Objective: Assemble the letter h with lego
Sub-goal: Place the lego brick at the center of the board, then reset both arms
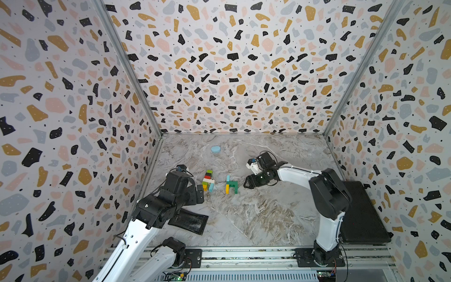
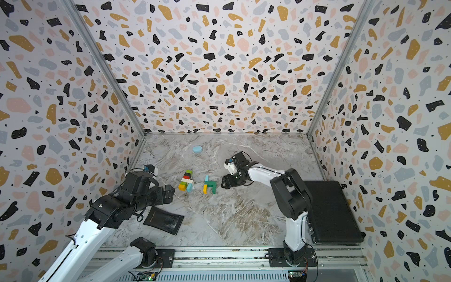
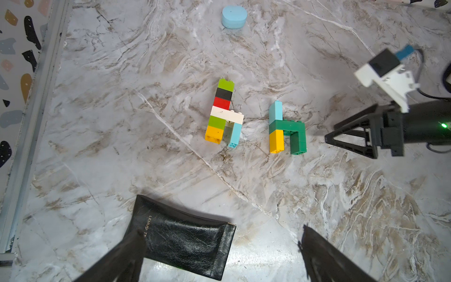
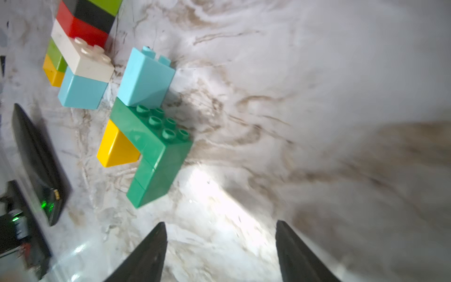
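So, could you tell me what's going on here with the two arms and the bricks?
Two lego builds lie flat on the marble table: a small h-shape of light blue, dark green and yellow bricks, and beside it a taller multicoloured build, also h-shaped. The right gripper is open and empty next to the small h-shape. The left gripper is open near the taller build, holding nothing.

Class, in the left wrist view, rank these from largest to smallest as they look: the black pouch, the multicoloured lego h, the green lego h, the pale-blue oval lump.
1. black pouch, helped by lying nearest the camera
2. multicoloured lego h
3. green lego h
4. pale-blue oval lump
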